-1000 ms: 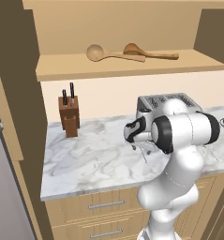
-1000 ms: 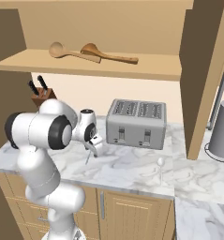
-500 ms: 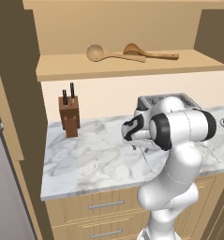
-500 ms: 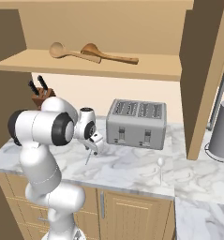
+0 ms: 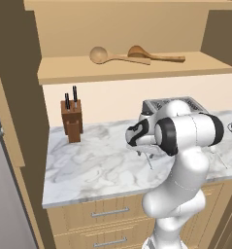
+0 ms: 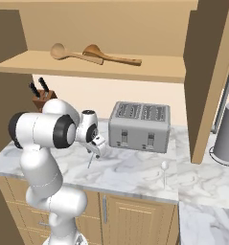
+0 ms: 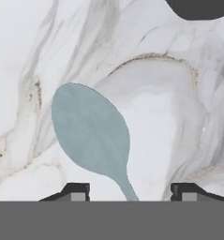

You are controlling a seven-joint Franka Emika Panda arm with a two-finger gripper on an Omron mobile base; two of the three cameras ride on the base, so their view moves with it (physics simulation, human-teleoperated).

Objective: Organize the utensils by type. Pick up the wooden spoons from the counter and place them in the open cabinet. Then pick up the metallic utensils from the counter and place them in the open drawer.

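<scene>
Risk of a thin metal spoon slipping from a wide, half-closed grasp at the counter.

Counter (image 5: 88, 165) holds the work: the gripper (image 6: 94, 146) hangs low over the marble, its fingertips (image 7: 76, 190) spread either side of the bluish spoon's (image 7: 91, 133) neck, and whether they truly pinch it I cannot tell. Such a slim handle could twist or slide out on the lift, and a fall might skid it under the toaster (image 6: 140, 126) just beside. Both wooden spoons (image 5: 118, 56) lie on the open cabinet (image 5: 127, 68) shelf, so that half looks done. The knife block (image 5: 72, 120) stands well apart to the left; a grey paper-towel roll (image 6: 227, 134) sits past the cabinet post. The whitish spoon (image 6: 164, 171) rests near the counter's front edge, where a careless sweep could knock it off.
</scene>
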